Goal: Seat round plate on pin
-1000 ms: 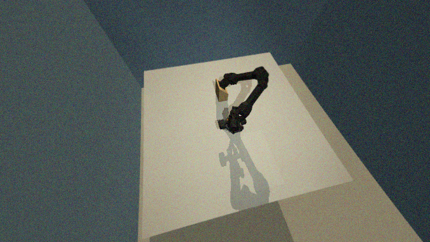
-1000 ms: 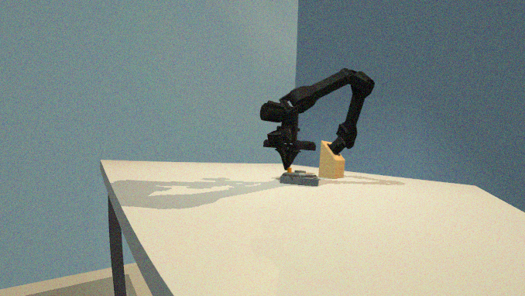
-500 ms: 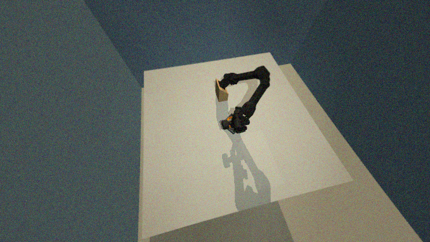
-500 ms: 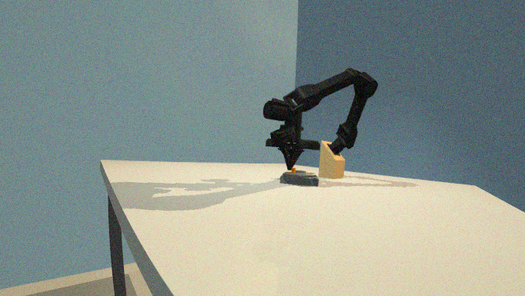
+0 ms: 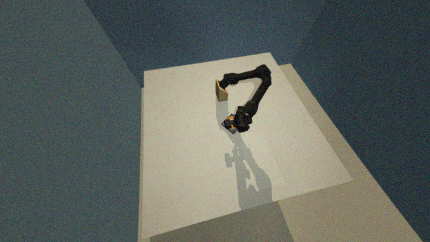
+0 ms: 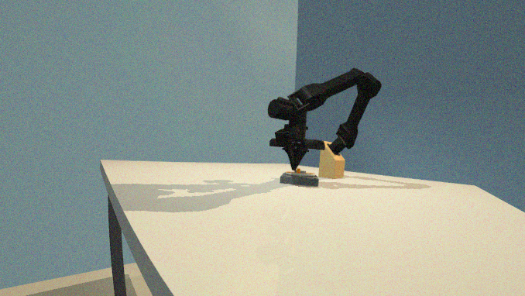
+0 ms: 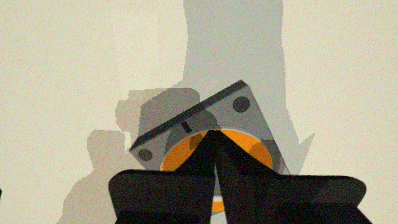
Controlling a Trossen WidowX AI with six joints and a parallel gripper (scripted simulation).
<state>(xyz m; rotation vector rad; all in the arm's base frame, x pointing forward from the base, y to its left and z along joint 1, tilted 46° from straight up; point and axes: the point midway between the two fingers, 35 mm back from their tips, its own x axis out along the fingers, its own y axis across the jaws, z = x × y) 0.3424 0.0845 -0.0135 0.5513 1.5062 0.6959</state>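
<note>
The grey square base [image 7: 252, 122] [image 6: 299, 181] lies on the table, turned at an angle in the wrist view. The round plate, an orange ring [image 7: 175, 159], sits on it, largely covered by my fingers in the wrist view. My gripper [image 7: 213, 135] [image 6: 295, 169] is shut and empty. Its tips point down at the plate's rim. A small orange piece, seemingly the tab [image 6: 298, 170], stands up right beside the tips in the exterior view; whether they touch cannot be told. The post, the pin and the hole beside the tab are hidden. The plate's tilt is too small to tell.
The tan wedge-shaped block [image 5: 222, 95] [image 6: 331, 166] stands at the foot of the arm, near the base. Round dark holes [image 7: 241, 104] [image 7: 145, 154] mark two base corners, and a short black mark [image 7: 186, 126] lies near one edge. Arm shadows cross the table.
</note>
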